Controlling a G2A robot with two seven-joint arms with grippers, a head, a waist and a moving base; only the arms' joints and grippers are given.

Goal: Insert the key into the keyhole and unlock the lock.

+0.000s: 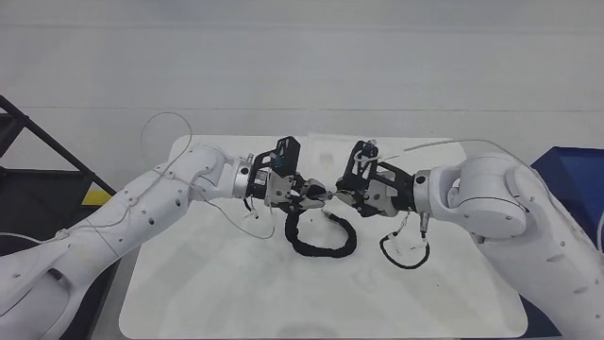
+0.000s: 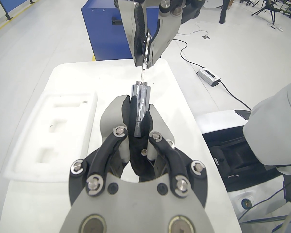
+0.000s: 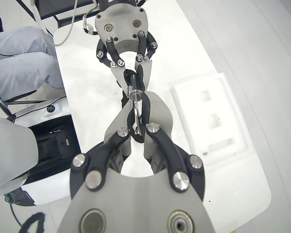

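Here we are above the middle of the white surface (image 1: 189, 283), and both arms meet nose to nose, well clear of the top. The left hand (image 2: 138, 112) is clamped tight on the lock (image 2: 140, 95), a shiny chrome cylinder gripped along its body with the free end poking out toward the other arm. From the lock a thick black cable (image 1: 321, 236) droops down in a loop and rests on the surface just below the two hands. Facing it, the right hand (image 3: 138, 107) is closed firmly on the key (image 3: 136, 112), pinching the flat silver head edge-on so the blade sticks straight out in front. And look at that line-up: from the right wrist view you see the round end face of the lock with the keyhole (image 3: 135, 95) dead ahead of the key, and from the left wrist view the blade runs straight into the centre of that end face, touching it. How deep the blade sits inside, I cannot tell from here. The key and the lock stand in one straight line, hand to hand. Off to one side on the surface lies a white foam tray (image 2: 70, 96) with several rectangular recesses, apart from the action. Beyond the right edge of the surface stands a blue cabinet (image 2: 104, 25) on the floor.
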